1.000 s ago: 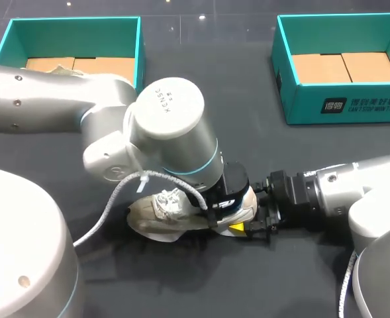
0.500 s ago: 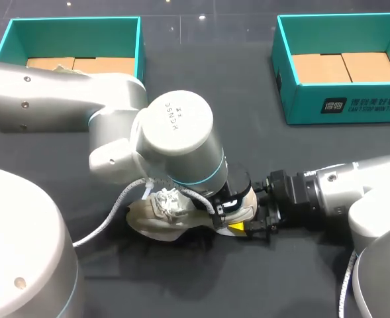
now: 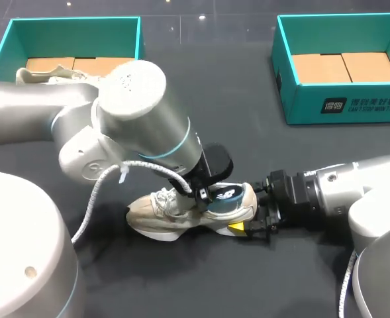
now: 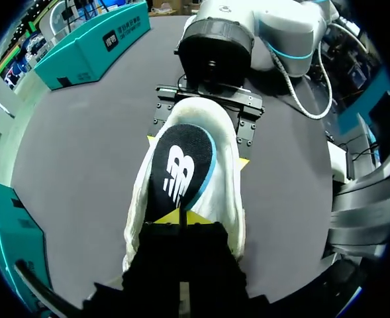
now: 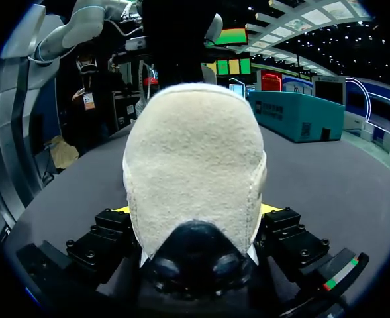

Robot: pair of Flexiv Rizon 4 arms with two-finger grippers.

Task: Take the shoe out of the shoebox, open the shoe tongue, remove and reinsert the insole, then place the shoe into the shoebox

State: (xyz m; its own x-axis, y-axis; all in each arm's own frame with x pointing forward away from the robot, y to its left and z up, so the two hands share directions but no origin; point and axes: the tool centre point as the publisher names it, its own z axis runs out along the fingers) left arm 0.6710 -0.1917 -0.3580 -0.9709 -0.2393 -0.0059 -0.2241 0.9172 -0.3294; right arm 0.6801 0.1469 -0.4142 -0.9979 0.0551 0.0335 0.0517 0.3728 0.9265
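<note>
Light: bright, even, from overhead | Shadows: soft, thin under shoe (image 3: 156, 213) on dark table (image 3: 247, 112) | Glare: mild sheen on left arm (image 3: 135, 93) casing | Right wrist view: heel evenly lit

The dark table (image 3: 234, 99) bears left shoebox (image 3: 139, 50), right shoebox (image 3: 300, 103) and a beige shoe (image 3: 155, 212).
</note>
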